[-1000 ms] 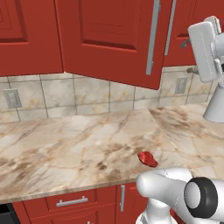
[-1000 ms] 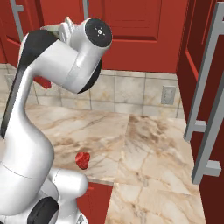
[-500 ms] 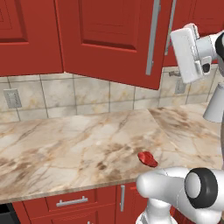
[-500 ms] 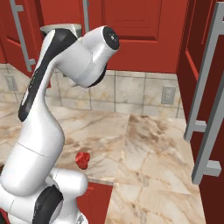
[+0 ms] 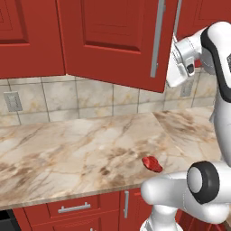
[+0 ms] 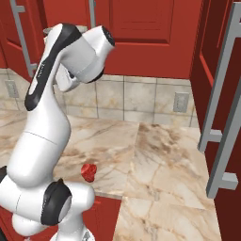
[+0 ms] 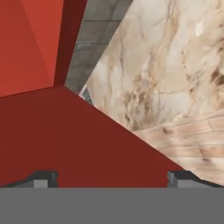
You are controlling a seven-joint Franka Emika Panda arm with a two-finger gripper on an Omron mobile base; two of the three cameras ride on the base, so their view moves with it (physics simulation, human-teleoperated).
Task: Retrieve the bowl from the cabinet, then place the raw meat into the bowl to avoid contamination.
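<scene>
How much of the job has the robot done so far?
Not much yet. A cabinet door is swung open, which may be its start. The gripper is open and holds nothing, up by the red cabinet. The raw meat lies on the counter. Still left: fetching the bowl and putting the meat in it.

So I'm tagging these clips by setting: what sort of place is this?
A kitchen, rendered rather than real. Red wall cabinets with long silver bar handles hang over a marble-look counter backed by beige tiles, with drawer units below. A lump of raw meat lies on the counter.
</scene>
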